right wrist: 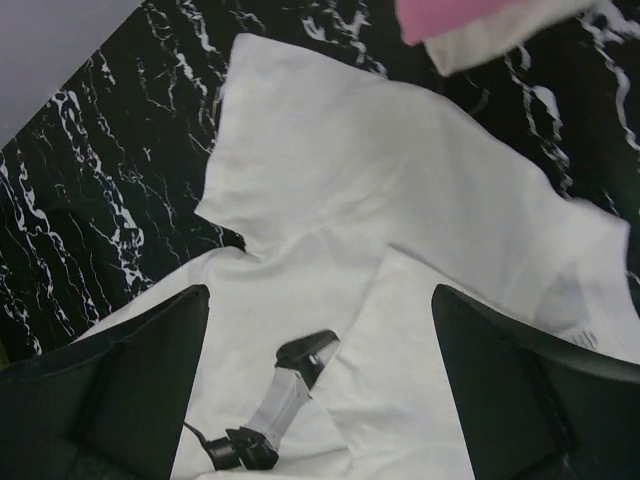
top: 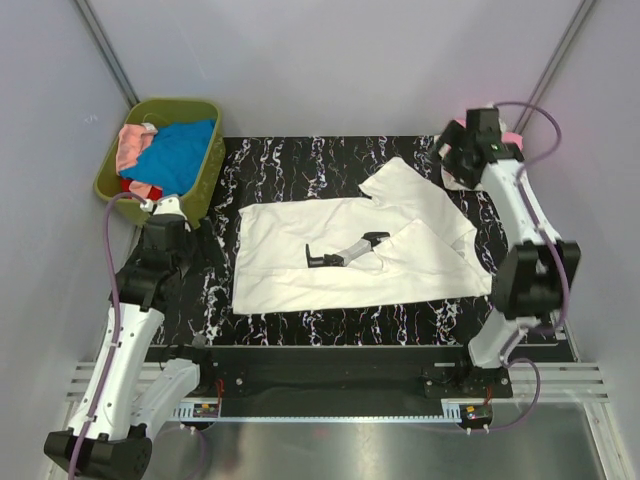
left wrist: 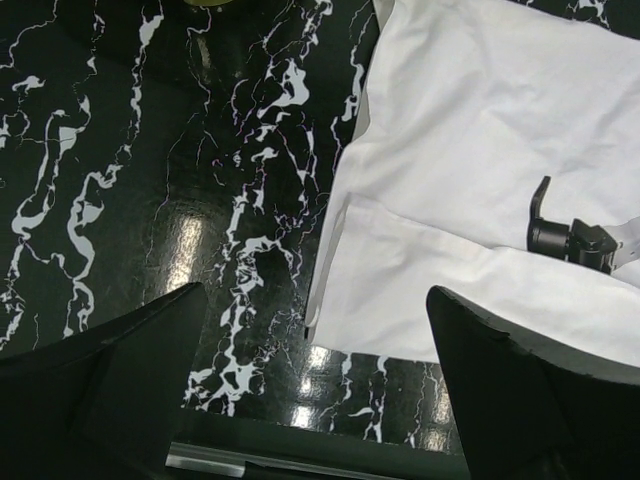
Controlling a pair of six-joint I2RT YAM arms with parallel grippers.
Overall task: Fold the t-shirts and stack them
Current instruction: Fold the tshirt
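Black marbled desk (top: 290, 160), pale walls (top: 300, 60); white printed shirt (top: 290, 265) lay partly folded; left pincer (left wrist: 315, 295) and right pincer (right wrist: 320, 290) gaped empty

Black marbled table (top: 290, 170): white t-shirt (top: 300, 250) lying centre; pink t-shirt (right wrist: 440, 15) far-right corner.

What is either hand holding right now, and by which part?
Nothing: the left hand and right hand are both open, clear of the shirt.
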